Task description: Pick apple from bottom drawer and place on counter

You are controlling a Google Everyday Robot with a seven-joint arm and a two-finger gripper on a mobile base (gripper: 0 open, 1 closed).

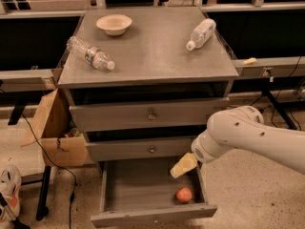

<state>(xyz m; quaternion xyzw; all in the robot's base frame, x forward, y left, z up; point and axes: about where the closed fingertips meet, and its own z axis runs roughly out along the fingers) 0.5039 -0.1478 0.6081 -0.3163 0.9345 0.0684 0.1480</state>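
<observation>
Gripper (183,165) shows only as a pale yellowish wedge at the end of the white arm (248,135), and whether it's spread or pressed together can't be told from this angle. Nothing visible in its grasp. It hangs over the right rear part of the bottom drawer (138,190), just above the apple (184,194), w/ a strip of drawer floor showing btwn them, so not touching the fruit. Arm comes in from the right edge and is cut off there; its bulk hides the right end of the middle drawer (143,148). Bottom drawer is pulled out toward the camera, front panel partly cut by the lower edge. Apple sits on the drawer floor near the front right corner, close to the right wall. At lower left a shoe (8,190) is cut off by the frame edge. Left of the cabinet is an open cardboard box (55,128), contents hard to make out. Above, the top drawer (147,114) is shut or nearly so, w/ dark gaps over both upper drawers. On the counter (152,51): a clear bottle (90,53) lying at the left edge, a white bottle (201,34) lying toward the right rear, and a beige bowl (114,24) upright at the back left.
</observation>
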